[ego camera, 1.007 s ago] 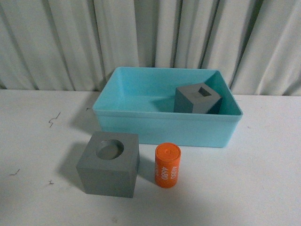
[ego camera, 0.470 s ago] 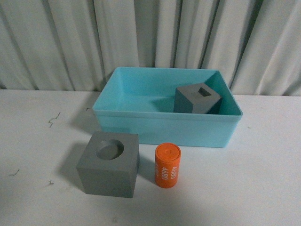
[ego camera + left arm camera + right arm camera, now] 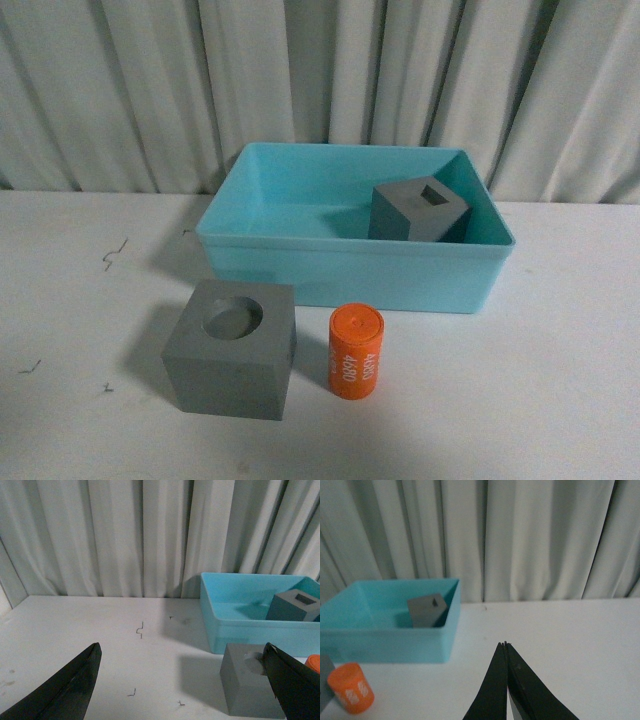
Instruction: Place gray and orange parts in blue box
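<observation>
1. From the front, shows the blue box at the back of the white table, with its far rim close before the curtain.
2. Holds the gray cube with the rectangular slot inside, near the right wall, and leaves the left part of the box floor bare.
3. Before the front wall of the box, apart from it, shows the gray cube with the round recess. Just beside the right face of this cube stands the orange cylinder, upright, with a thin gap between. Leaves wide free table at the left, at the right and on the near side.
4. From the left wrist, shows the left gripper with its dark fingers spread wide apart, clamped on nothing, over bare table. Beyond one finger shows the gray cube with the round recess, the blue box and a sliver of the orange cylinder.
5. From the right wrist, shows the right gripper with its fingers pressed together tip to tip, over open table. Keeps the blue box and the orange cylinder well apart from the tips.
</observation>
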Motion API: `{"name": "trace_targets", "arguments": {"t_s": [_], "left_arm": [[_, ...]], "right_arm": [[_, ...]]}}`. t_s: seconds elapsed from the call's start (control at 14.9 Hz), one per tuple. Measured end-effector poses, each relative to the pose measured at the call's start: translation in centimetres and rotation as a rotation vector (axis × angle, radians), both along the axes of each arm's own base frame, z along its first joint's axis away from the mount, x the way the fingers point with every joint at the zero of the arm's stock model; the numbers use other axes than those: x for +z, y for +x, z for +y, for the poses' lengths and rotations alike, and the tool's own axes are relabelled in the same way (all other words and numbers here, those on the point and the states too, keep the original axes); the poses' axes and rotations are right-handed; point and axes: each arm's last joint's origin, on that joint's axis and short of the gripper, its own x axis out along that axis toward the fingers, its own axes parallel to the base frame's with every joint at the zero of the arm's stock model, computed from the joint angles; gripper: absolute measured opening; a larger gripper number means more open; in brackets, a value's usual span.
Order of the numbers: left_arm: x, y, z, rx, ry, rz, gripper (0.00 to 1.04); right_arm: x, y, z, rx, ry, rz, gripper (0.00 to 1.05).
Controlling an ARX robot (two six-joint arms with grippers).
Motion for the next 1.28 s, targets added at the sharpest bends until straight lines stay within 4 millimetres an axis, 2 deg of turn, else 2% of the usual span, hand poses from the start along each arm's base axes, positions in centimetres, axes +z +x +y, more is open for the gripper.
{"name": "trace_targets", "arguments": {"t_s": [0.07, 0.13, 0.34, 0.4, 0.87, 1.14, 1.21, 1.28], "left_arm": [[0.0, 0.0, 0.0, 0.001, 0.0, 0.0, 0.98], [-0.01, 0.0, 0.0, 0.0, 0.0, 0.001, 0.98], [0.0, 0.0, 0.0, 0.0, 0.0, 0.0, 0.98], [0.0, 0.0, 0.0, 0.0, 0.0, 0.0, 0.98], [0.0, 0.0, 0.0, 0.0, 0.0, 0.0, 0.98], [0.0, 0.0, 0.0, 0.0, 0.0, 0.0, 0.98], [-0.18, -0.04, 0.02, -0.012, -0.015, 0.074, 0.98], [0.08, 0.12, 0.01, -0.065, -0.115, 0.395, 0.98]], "right_arm": [[-0.5, -0.48, 0.0, 0.001, 0.0, 0.04, 0.02], [-0.09, -0.85, 0.0, 0.001, 0.0, -0.014, 0.02], [-0.15, -0.85, 0.0, 0.001, -0.001, -0.007, 0.02], [-0.15, -0.85, 0.0, 0.001, -0.001, -0.007, 0.09], [-0.15, -0.85, 0.0, 0.001, -0.001, -0.007, 0.98], [-0.15, -0.85, 0.0, 0.001, -0.001, -0.007, 0.98], [-0.15, -0.85, 0.0, 0.001, -0.001, -0.007, 0.98], [-0.13, -0.85, 0.0, 0.0, -0.001, -0.008, 0.98]]}}
